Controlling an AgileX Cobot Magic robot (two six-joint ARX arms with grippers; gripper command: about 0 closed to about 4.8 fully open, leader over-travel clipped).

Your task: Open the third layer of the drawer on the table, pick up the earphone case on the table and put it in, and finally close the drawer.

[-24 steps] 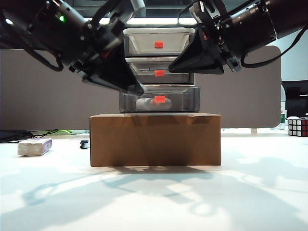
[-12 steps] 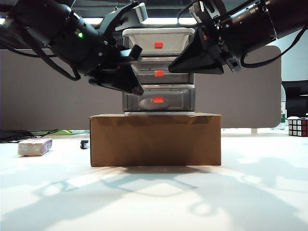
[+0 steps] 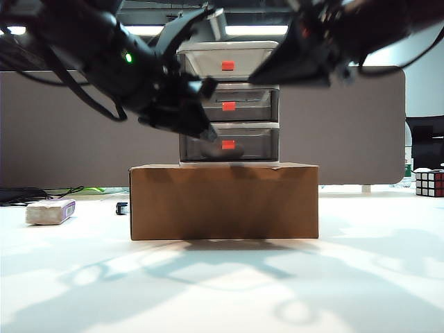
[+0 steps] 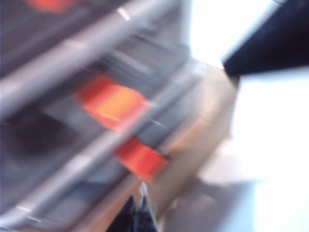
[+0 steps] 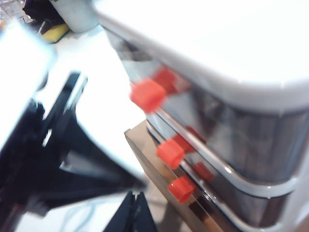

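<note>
Left hand (image 3: 207,133) pressed together, nothing pinched, tip just left of the red-orange tag on the lowest smoky-grey translucent drawer (image 3: 253,142) of the small white-framed three-tier plastic drawer unit (image 3: 229,97). Right hand (image 5: 135,209) likewise pressed together and empty, held up beside the unit's top right, well clear of that lowest drawer. Lowest front apparently pushed in almost level with the two above. Dim oblong shape behind it, probably the small white earphone case (image 3: 220,150), already inside; too murky to be sure. To finish the closing well: push squarely toward the unit's back, near the small red-orange tag (image 3: 228,145) rather than at the corner, gently, lest the light unit slide on the brown cardboard box (image 3: 223,201) beneath it. Counted: three drawers, three tags, one box, two hands; on the wide white desk (image 3: 222,291), far left of the unit, one greyish-white block with a purple edge (image 3: 50,211); far right, one colour-tiled puzzle cube (image 3: 429,183).
</note>
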